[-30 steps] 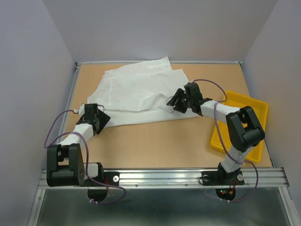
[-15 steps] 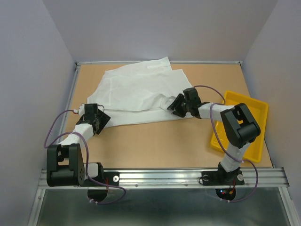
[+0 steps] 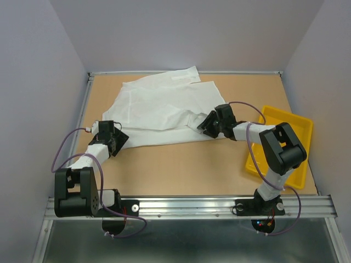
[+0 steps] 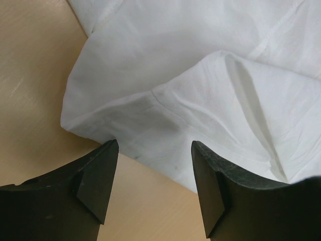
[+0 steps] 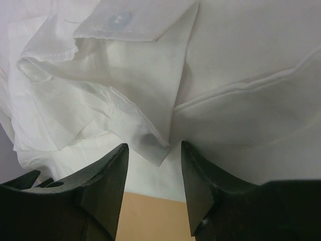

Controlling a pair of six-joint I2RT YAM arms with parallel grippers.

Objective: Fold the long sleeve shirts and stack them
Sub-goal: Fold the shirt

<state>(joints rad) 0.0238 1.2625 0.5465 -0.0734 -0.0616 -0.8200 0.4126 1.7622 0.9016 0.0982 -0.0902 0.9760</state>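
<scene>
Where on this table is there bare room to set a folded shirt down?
The widest bare patch is the near strip of table, between the white shirt and the near edge. A smaller patch lies far right, between the shirt and the yellow tray. Crowded: the far left and middle, under the shirt.

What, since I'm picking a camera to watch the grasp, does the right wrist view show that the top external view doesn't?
Only the right wrist view: a faint blue mark under a folded flap, and a pointed hem corner seen between the open right gripper's fingers. Only the top external view: the yellow tray and the white shirt's whole outline. Both: the white shirt, the left gripper at its near-left edge, and the tan table.
</scene>
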